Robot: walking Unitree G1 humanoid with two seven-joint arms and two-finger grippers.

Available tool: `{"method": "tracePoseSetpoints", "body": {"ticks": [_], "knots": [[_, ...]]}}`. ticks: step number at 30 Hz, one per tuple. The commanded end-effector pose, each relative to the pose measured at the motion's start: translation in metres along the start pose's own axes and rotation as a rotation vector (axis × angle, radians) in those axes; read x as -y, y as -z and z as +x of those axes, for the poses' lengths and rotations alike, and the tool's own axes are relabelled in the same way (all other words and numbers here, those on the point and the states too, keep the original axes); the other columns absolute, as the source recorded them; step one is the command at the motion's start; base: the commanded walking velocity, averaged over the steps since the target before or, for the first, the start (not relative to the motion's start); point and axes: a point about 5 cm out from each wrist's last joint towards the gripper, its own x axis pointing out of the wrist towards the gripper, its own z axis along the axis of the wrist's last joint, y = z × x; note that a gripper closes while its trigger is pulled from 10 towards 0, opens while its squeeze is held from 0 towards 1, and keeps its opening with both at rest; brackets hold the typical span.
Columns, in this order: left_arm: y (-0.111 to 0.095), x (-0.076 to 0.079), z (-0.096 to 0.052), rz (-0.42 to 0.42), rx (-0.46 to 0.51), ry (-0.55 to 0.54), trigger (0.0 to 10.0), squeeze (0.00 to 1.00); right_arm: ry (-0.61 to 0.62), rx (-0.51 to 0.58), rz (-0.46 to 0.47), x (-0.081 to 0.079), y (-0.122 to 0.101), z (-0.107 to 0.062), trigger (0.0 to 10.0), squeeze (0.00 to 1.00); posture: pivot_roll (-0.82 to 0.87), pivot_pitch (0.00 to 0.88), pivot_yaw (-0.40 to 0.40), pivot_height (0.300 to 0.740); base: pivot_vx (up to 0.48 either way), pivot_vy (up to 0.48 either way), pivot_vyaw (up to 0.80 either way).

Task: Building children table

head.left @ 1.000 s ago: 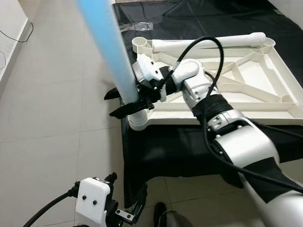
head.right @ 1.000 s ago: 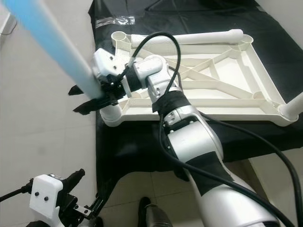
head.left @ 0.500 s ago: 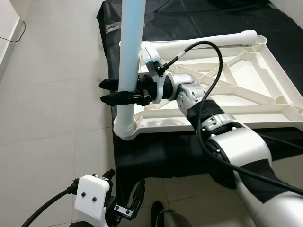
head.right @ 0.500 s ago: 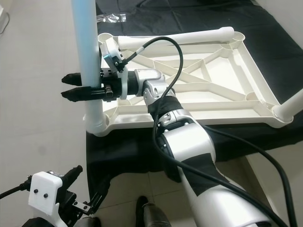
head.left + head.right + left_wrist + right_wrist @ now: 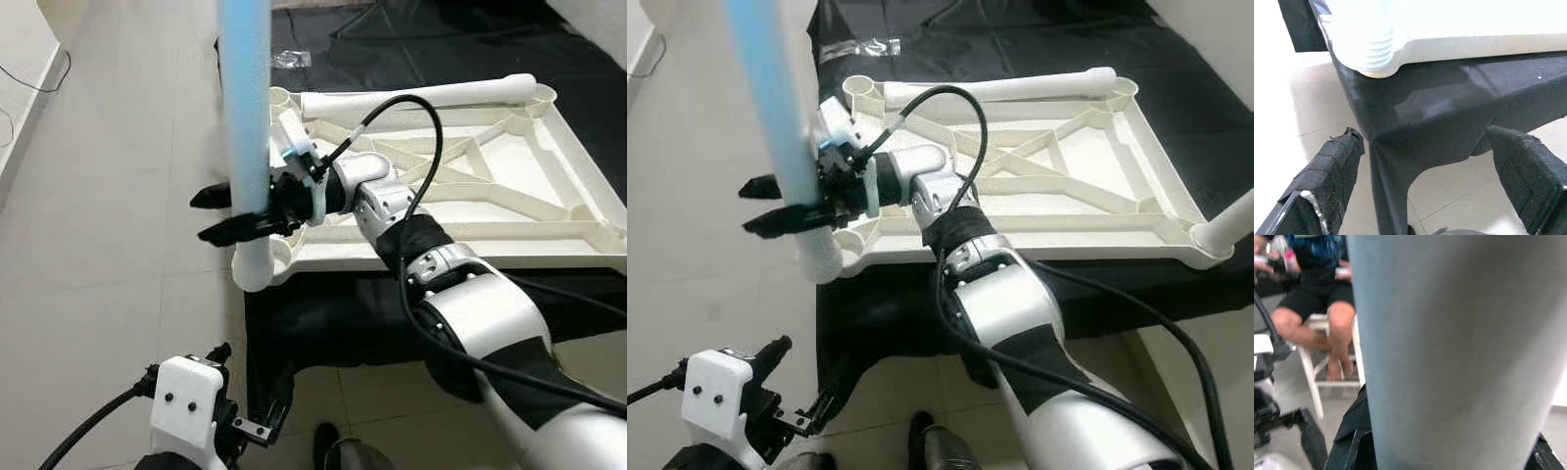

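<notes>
Left eye view has the black cloth [image 5: 323,323] spread over a table, and on it lies the white tabletop [image 5: 549,186], upside down with its ribbed underside facing up. One white leg [image 5: 421,94] lies along the tabletop's far edge. At the tabletop's near right corner, in the right eye view, another white leg [image 5: 1229,227] stands in its socket.

My right arm [image 5: 470,304] reaches across the tabletop's near edge to its near left corner. My right claw [image 5: 220,213] is clamped on the blue table leg [image 5: 245,98], one black finger on each side of it, and the leg stands almost upright, leaning slightly, with its white lower end [image 5: 252,264] at the corner socket of the tabletop. I cannot tell whether that end is seated in the socket or just against it. In the right wrist view the blue leg sits right up against the camera, and behind it a person [image 5: 1327,298] sits on a white stool.

My left claw [image 5: 1440,196] hangs at about table height by the cloth's near left corner, fingers apart, holding nothing. Its wrist view looks down past the tabletop's corner over the cloth's edge.
</notes>
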Motion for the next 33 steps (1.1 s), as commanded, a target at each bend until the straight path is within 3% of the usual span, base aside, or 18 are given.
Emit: {"method": "tracePoseSetpoints", "body": {"ticks": [1,6,13,22,24,33], "knots": [[0.003,-0.001,-0.002,0.012,-0.026,-0.010,10.0,0.00,-0.025,-0.101,0.153,-0.011,0.038,-0.001,10.0,0.00,0.16,0.303,-0.078,0.740,0.000,0.000,0.00],[0.003,-0.001,-0.002,0.015,-0.026,-0.011,10.0,0.00,-0.040,-0.180,0.115,-0.012,0.040,-0.004,10.0,0.00,0.16,0.303,-0.078,0.740,0.000,0.000,0.00],[0.003,0.000,-0.001,0.015,-0.021,-0.009,10.0,0.00,0.038,-0.058,0.041,0.000,0.008,-0.015,10.0,0.00,0.16,0.306,-0.084,0.740,0.000,0.000,0.00],[0.003,0.001,-0.002,0.011,-0.024,-0.011,10.0,0.00,0.150,-0.044,0.000,0.008,-0.010,-0.031,10.0,0.00,0.16,0.312,-0.086,0.740,0.000,0.000,0.00],[0.004,0.002,-0.002,0.007,-0.025,-0.009,10.0,0.00,0.226,-0.019,-0.037,0.013,-0.022,-0.039,10.0,0.00,0.15,0.313,-0.086,0.740,0.000,0.000,0.00],[0.004,0.002,-0.002,0.010,-0.032,-0.009,10.0,0.00,0.143,-0.075,0.007,0.006,-0.013,-0.044,10.0,0.00,0.16,0.317,-0.081,0.740,0.000,0.000,0.00]]}}
